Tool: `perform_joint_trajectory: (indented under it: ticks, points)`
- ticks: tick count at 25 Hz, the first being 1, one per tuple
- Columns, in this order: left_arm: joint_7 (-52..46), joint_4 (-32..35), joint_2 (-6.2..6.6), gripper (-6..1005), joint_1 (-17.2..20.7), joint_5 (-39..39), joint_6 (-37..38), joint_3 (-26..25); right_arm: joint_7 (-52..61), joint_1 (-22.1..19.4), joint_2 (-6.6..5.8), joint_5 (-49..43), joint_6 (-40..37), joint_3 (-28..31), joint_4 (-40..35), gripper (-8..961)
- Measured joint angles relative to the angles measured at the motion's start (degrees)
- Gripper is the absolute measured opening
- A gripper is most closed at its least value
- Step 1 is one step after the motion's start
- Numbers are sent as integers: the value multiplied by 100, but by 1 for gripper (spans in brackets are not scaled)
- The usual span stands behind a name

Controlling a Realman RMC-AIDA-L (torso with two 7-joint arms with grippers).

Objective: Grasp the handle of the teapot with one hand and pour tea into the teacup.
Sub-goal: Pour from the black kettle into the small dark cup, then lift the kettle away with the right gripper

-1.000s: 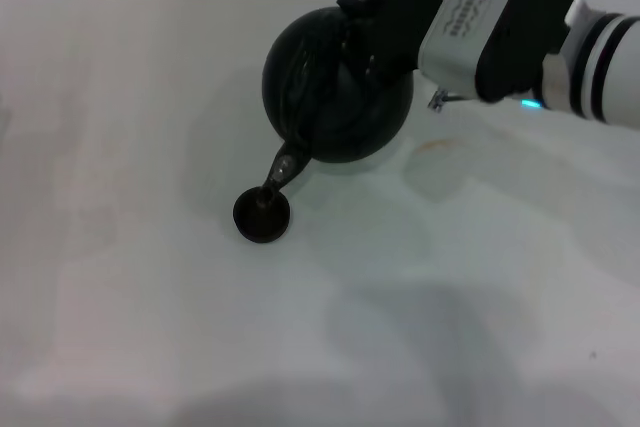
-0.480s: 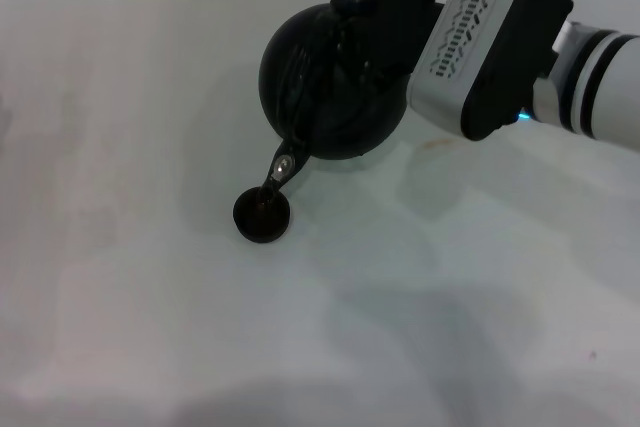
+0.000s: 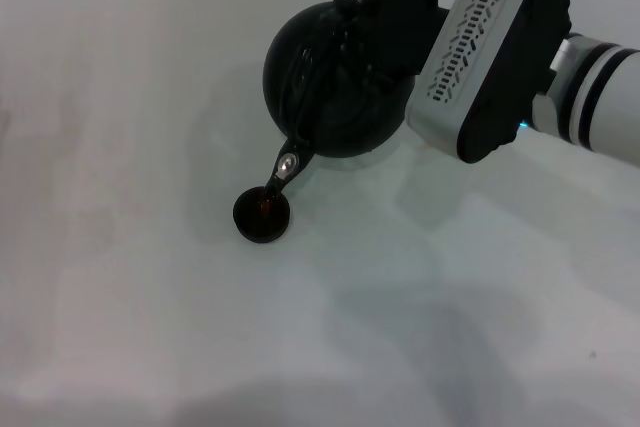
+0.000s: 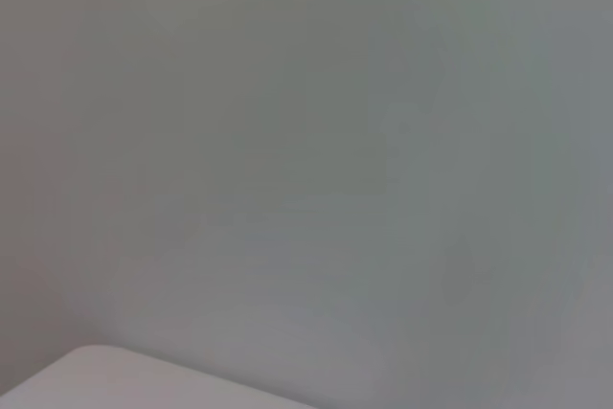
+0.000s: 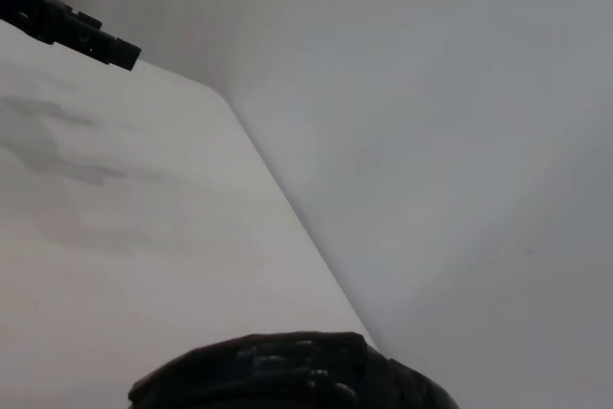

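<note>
On a pale counter (image 3: 130,277), the small dark teacup (image 3: 262,215) sits directly under the pale-tipped spout of the tilted black teapot (image 3: 330,87). Further right, the right gripper (image 3: 385,22) has its jaws clamped on the handle (image 3: 305,82), which is largely hidden behind the black fingers. The left arm is out of the head view.
</note>
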Motion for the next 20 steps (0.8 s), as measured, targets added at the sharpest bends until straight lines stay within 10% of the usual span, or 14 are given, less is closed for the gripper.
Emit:
perform_joint_trajectory:
  ticks: [20]
  points:
    - [-8, 0, -9, 888, -10, -6, -1, -2, -217, -24, 10, -16, 259, -144, 47, 145]
